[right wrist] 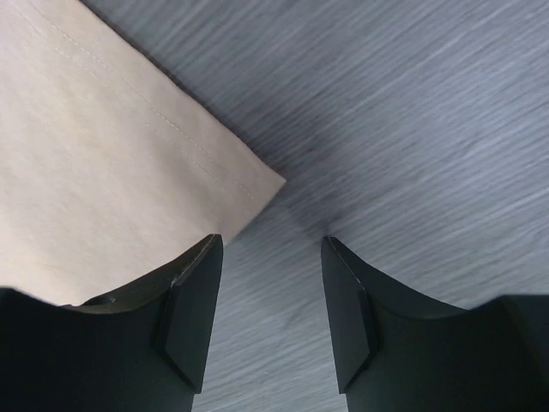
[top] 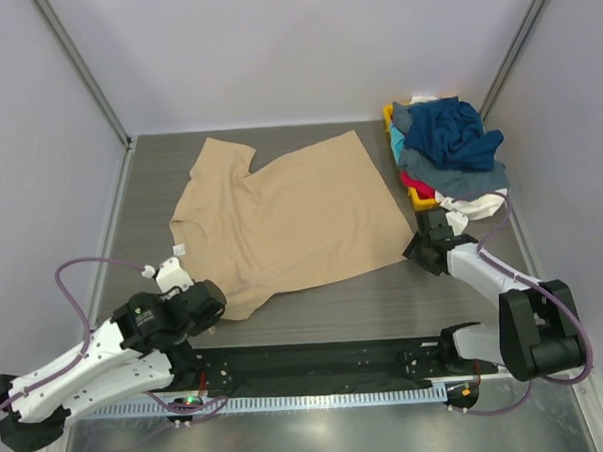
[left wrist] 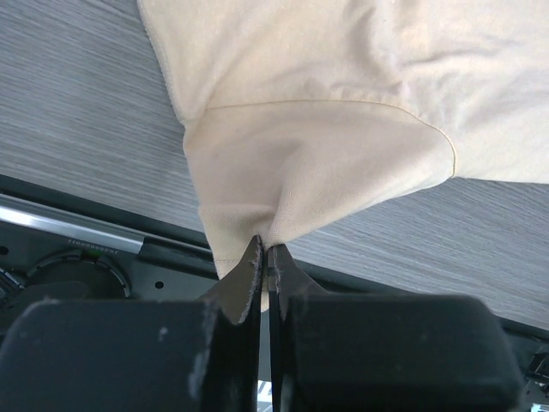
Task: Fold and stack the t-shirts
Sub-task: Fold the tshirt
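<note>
— What is sitting around the arms?
— A pile of other shirts [top: 448, 150] is lying just beyond the right gripper [right wrist: 270, 292]. A black rail [top: 317, 360] is running below the left gripper [left wrist: 264, 257].
— And the tan t-shirt [top: 281, 222]?
— It is lying flat on the table [top: 385, 297], spreading out ahead of both grippers. The left gripper is pinching the near sleeve between closed jaws. The right gripper's jaws are standing apart, gripping nothing, with the near hem corner lying just ahead of one finger [right wrist: 193, 318].
— Which way is it pointing?
— Its length is running across the table, with the collar on the left gripper's side and the hem toward the right gripper.
</note>
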{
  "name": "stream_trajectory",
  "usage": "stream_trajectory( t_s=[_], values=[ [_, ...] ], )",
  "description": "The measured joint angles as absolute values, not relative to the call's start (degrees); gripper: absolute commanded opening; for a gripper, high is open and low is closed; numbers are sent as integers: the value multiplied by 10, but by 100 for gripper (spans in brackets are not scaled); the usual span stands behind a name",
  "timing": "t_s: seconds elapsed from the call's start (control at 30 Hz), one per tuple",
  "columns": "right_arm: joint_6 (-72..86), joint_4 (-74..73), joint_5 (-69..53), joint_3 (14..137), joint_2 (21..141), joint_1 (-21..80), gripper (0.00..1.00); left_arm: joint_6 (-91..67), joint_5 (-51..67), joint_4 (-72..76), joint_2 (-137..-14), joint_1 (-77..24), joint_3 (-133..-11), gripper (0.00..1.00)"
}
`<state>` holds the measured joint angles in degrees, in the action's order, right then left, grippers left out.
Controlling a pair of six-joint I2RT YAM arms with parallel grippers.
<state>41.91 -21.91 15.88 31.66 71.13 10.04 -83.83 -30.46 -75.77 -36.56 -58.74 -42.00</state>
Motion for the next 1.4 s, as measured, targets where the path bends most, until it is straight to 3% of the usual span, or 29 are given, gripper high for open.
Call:
stream_trajectory(
  t_s=[0.23,0.4,0.57,0.63,0.93,1.27,1.4],
  values=[
    [420,-175,157,316,725,100,53,-839,-306,-758,-359,-587,-420,0],
    [420,-160,158,324,744,99,42,-840,-307,-758,-360,-587,-420,0],
    [418,-144,157,333,766,95,8,-843,-307,-758,-358,-587,-420,0],
    [417,-138,154,335,771,95,1,-846,-309,-759,-356,-587,-420,0],
    [411,-155,126,326,740,95,1,-841,-315,-766,-360,-587,-445,0],
    [438,-293,103,315,503,95,1,-760,-327,-766,-461,-584,-538,0],
    [444,-336,83,315,460,95,1,-698,-310,-757,-511,-551,-538,0]
  ],
)
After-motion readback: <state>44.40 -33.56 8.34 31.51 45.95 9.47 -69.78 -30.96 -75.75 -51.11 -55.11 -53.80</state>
